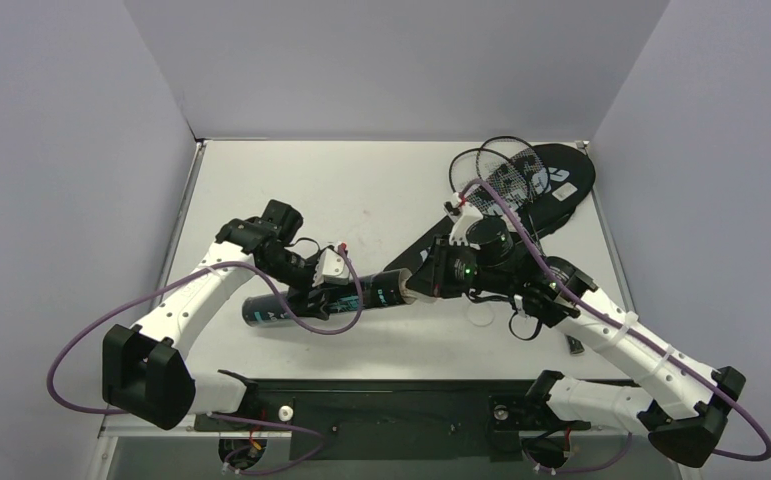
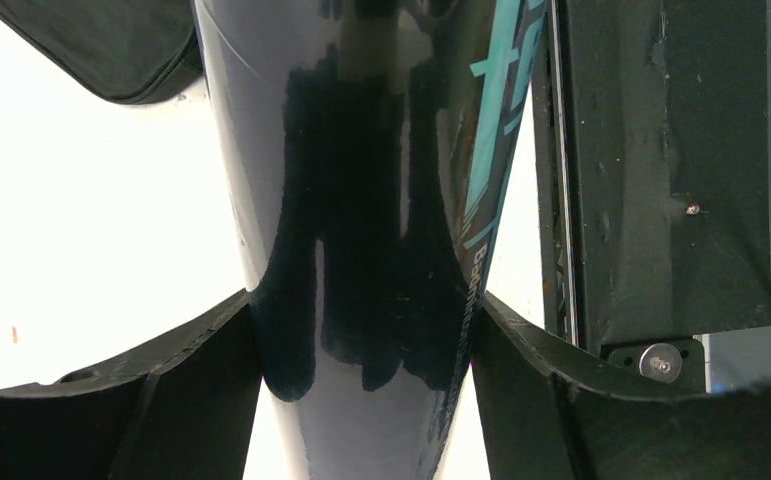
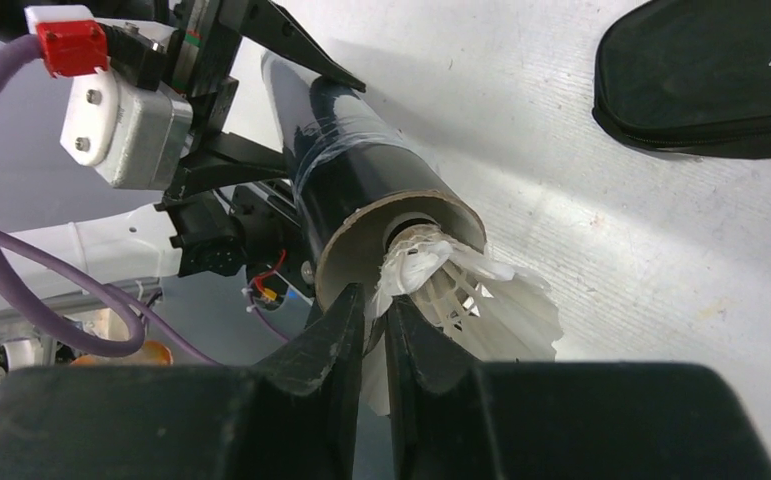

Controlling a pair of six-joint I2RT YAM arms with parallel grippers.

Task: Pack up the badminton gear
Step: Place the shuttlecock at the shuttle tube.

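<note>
The long black teal-printed tube point(image 1: 321, 300) lies across the table's middle, open mouth to the right. My left gripper point(image 1: 323, 288) is shut on its midsection; in the left wrist view both fingers point(image 2: 211, 350) press the tube point(image 2: 361, 150) from either side. My right gripper point(image 3: 376, 300) is shut on a feather of a white shuttlecock point(image 3: 481, 300), whose nose sits in the tube's cardboard mouth point(image 3: 346, 255). Two thin black rackets point(image 1: 501, 170) rest partly on the black bag point(image 1: 556, 180) at the back right.
A small white round disc point(image 1: 481, 318) lies on the table just right of the tube's mouth. A small dark object point(image 1: 573, 345) sits beside the right arm. Purple cables loop off both arms. Walls stand close around the table on three sides.
</note>
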